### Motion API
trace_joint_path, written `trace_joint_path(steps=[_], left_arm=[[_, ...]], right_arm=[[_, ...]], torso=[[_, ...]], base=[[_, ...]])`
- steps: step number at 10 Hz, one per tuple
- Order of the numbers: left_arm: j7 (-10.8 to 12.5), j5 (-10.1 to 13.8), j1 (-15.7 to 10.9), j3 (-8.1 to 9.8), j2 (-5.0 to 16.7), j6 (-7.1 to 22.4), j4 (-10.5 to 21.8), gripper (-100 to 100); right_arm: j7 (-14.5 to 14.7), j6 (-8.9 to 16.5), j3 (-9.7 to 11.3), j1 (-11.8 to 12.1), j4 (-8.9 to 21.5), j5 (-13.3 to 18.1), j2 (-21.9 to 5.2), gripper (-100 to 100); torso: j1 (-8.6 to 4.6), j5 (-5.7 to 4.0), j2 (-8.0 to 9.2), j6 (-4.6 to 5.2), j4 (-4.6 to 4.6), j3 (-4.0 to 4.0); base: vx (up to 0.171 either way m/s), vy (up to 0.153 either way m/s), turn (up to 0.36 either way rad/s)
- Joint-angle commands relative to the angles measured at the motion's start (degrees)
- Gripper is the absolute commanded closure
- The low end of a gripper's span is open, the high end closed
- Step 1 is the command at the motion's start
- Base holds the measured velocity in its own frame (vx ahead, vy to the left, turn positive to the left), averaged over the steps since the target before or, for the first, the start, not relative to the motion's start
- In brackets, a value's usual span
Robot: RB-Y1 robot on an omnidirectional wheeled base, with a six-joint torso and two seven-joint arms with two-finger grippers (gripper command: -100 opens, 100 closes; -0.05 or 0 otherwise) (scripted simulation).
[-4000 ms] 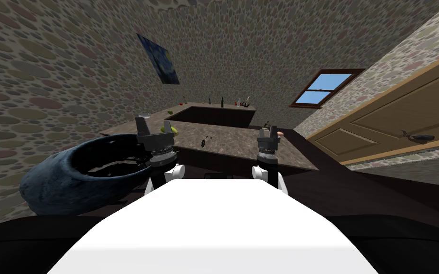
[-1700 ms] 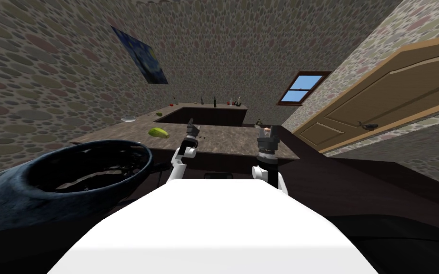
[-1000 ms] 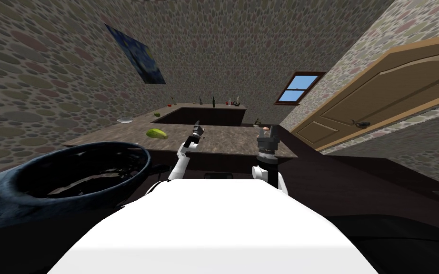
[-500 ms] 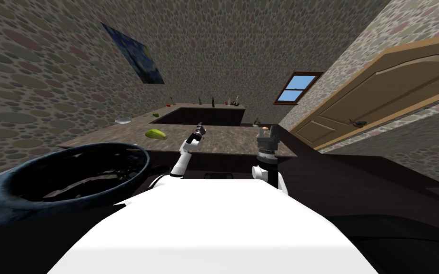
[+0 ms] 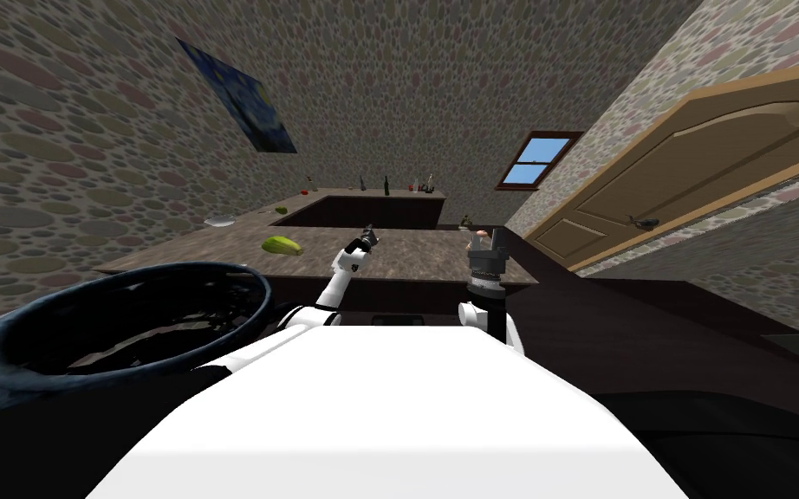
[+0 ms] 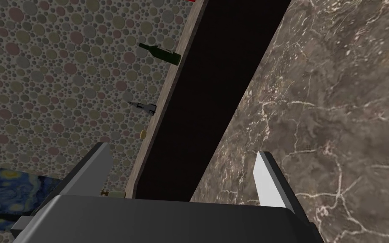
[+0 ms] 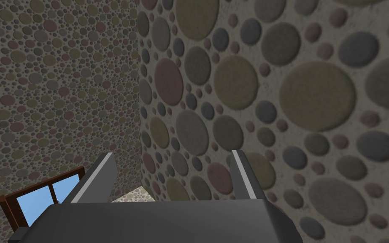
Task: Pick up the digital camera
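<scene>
- The bench [image 6: 324, 105] ahead of my left fingers [image 6: 269, 181] looks like brown marble with pale veins, smooth and fairly matt.
- Those fingers are smooth and light grey; I can't tell whether they are metal or plastic.
- The wall [image 7: 295, 84] beyond my right fingers [image 7: 243, 175] has a rough, pebbled finish in dull colours.
- Far past the left fingers, a bottle [image 6: 162, 54] looks like dark green glass.
- The door [image 5: 701, 165] off beyond the right fingers is tan wood with a soft sheen.
- The window frame [image 5: 538, 160] is darker, reddish wood.
</scene>
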Motion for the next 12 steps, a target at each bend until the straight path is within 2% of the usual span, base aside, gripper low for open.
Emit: trace_joint_path(steps=[1, 2, 3, 4, 5, 6, 7, 8, 9, 10, 11, 12], left_arm=[[0.84, 0.96, -2.83, -0.39, 0.20, 2.86, 2.86, -100], [0.84, 0.96, -2.83, -0.39, 0.20, 4.48, 3.81, -100], [1.55, 1.75, -5.57, -0.66, 0.32, 6.04, 6.71, -100], [1.55, 1.75, -5.57, -0.66, 0.32, 7.64, 7.11, -100], [2.24, 2.52, -8.28, -0.92, 0.44, 9.35, 9.60, -100], [2.24, 2.52, -8.28, -0.92, 0.44, 10.76, 10.37, -100], [2.92, 3.28, -10.86, -1.18, 0.55, 12.21, 12.93, -100], [2.92, 3.28, -10.94, -1.18, 0.55, 13.73, 13.58, -100], [3.58, 4.03, -13.35, -1.42, 0.62, 15.52, 15.57, -100], [3.58, 4.03, -13.53, -1.42, 0.62, 16.87, 16.74, -100], [4.21, 4.74, -16.01, -1.64, 0.63, 18.32, 19.44, -100], [4.21, 4.74, -16.01, -1.64, 0.63, 19.84, 19.84, -100]], right_arm=[[0.00, 0.00, 0.00, 0.00, 0.00, 0.00, 0.00, 0], [0.00, 0.00, 0.00, 0.00, 0.00, 0.00, 0.00, 0], [0.00, 0.00, 0.00, 0.00, 0.00, 0.00, 0.00, 0], [0.00, 0.00, 0.00, 0.00, 0.00, 0.00, 0.00, 0], [0.00, 0.00, 0.00, 0.00, 0.00, 0.00, 0.00, 0], [0.00, 0.00, 0.00, 0.00, 0.00, 0.00, 0.00, 0], [0.00, 0.00, 0.00, 0.00, 0.00, 0.00, 0.00, 0], [0.00, 0.00, 0.00, 0.00, 0.00, 0.00, 0.00, 0], [0.00, 0.00, 0.00, 0.00, 0.00, 0.00, 0.00, 0], [0.00, 0.00, 0.00, 0.00, 0.00, 0.00, 0.00, 0], [0.00, 0.00, 0.00, 0.00, 0.00, 0.00, 0.00, 0], [0.00, 0.00, 0.00, 0.00, 0.00, 0.00, 0.00, 0]], torso=[[0.00, 0.00, 0.00, 0.00, 0.00, 0.00], [0.01, 0.00, -0.01, 0.01, 0.01, 0.00], [0.01, 0.00, 0.00, 0.00, 0.00, 0.00], [0.00, 0.00, 0.00, 0.01, 0.00, 0.00], [0.01, 0.00, 0.01, -0.01, 0.00, 0.00], [0.00, 0.00, 0.01, 0.01, 0.01, 0.01], [0.01, 0.00, 0.01, -0.01, 0.00, 0.00], [0.01, 0.00, 0.00, 0.01, 0.01, 0.00], [0.01, 0.00, 0.01, -0.01, 0.00, 0.00], [0.03, 0.00, 0.00, 0.00, 0.00, 0.00], [0.03, 0.01, 0.01, -0.01, 0.00, 0.00], [0.04, 0.01, 0.00, 0.00, 0.00, 0.00]], base=[[0.003, 0.016, -0.028], [0.001, 0.014, -0.022], [0.000, 0.015, -0.030], [0.003, 0.013, -0.024], [0.001, 0.018, -0.024], [0.002, 0.015, -0.022], [0.004, 0.017, -0.026], [0.005, 0.016, -0.020], [0.003, 0.024, -0.021], [0.002, 0.020, -0.018], [0.004, 0.026, -0.018], [0.004, 0.022, -0.017]])
